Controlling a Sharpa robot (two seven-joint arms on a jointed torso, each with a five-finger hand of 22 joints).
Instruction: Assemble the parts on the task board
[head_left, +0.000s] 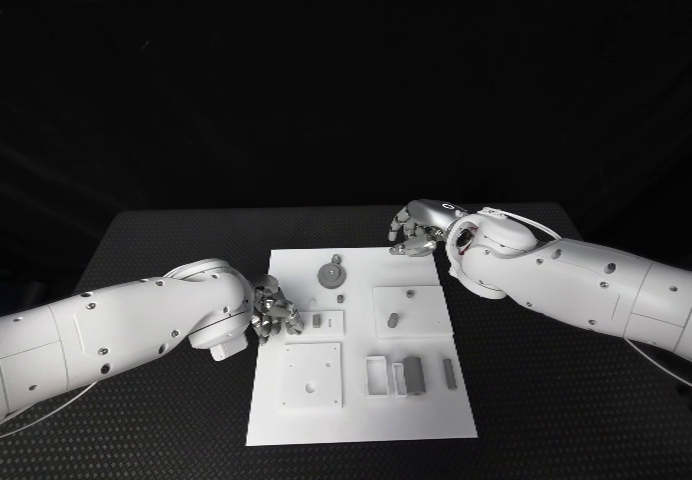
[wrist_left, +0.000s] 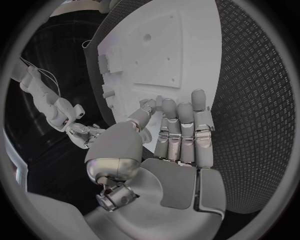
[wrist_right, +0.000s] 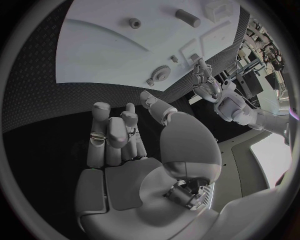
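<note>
Left hand (head_left: 274, 316): in plain sight beyond its wrist in the head view, fingers at the task board (head_left: 361, 340) left edge; contact with the board can't be told. The left wrist view shows its fingers (wrist_left: 181, 132) lying over the board edge, what's under them hidden. Right hand (head_left: 415, 232): clear of its forearm in the head view, curled fingers can be made out. Board far end cut off at the circle's rim in both wrist views. Gear-like part (head_left: 333, 273) and small grey parts (head_left: 415, 374): too small to tell shape detail or whether seated. Table (head_left: 173, 240) edges fade into the dark.
</note>
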